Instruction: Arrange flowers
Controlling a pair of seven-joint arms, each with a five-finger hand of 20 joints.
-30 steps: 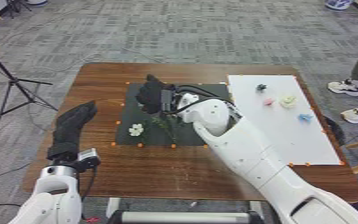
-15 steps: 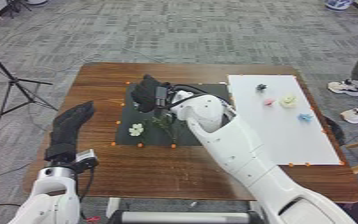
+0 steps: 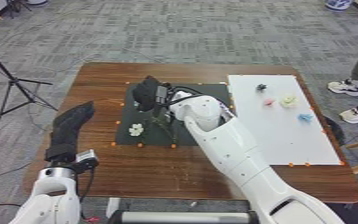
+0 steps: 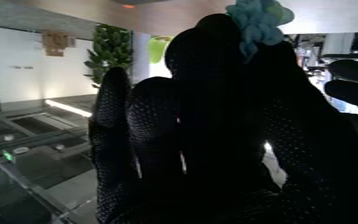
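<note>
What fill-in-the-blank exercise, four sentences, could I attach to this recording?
1. A bluish flower is held at the fingertips of the robot's ____ hand.
2. The bloom lying on the dark mat has ____ petals.
3. Of the blooms on the white sheet, the one nearest the robot is ____.
4. The robot's left hand is over the brown wooden ____.

Missing words: right; white; blue; table.

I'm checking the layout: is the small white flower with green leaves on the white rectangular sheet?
No, the small white flower lies on the dark rectangular mat, to the left of the white sheet.
</note>
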